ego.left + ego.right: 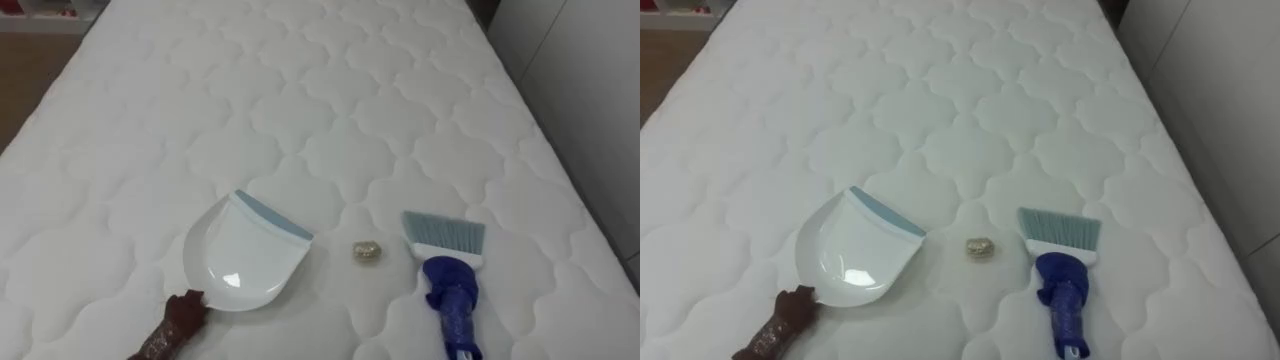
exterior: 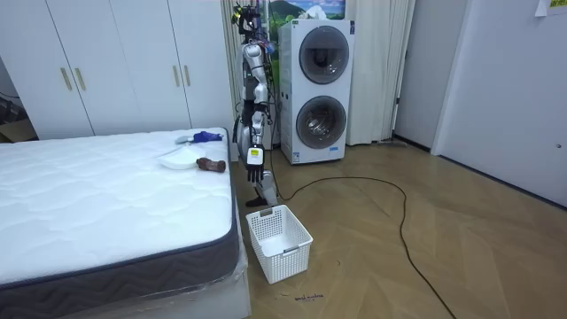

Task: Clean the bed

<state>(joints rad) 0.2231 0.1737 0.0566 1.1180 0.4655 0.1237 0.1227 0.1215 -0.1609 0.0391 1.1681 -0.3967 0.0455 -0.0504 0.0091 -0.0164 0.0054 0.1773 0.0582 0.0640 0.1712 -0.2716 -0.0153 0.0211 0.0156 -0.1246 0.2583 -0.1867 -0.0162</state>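
Note:
A white dustpan (image 1: 245, 255) with a grey-blue lip and a dark brown handle (image 1: 170, 328) lies on the white quilted mattress (image 1: 300, 100), near its front edge. To its right sits a small crumpled golden ball (image 1: 367, 250). Right of the ball lies a hand brush (image 1: 448, 270) with a blue handle and pale grey-blue bristles pointing away from me. In the room view I stand at the bed's side by the pan (image 2: 177, 161) and brush (image 2: 202, 136), with my left hand (image 2: 255, 174) hanging down beside the mattress edge.
A white slatted basket (image 2: 279, 241) stands on the wooden floor by the bed's corner, just in front of my feet. Stacked washing machines (image 2: 317, 89) are behind me and white wardrobes (image 2: 115, 62) line the far wall. The mattress's right edge (image 1: 560, 150) drops to the floor.

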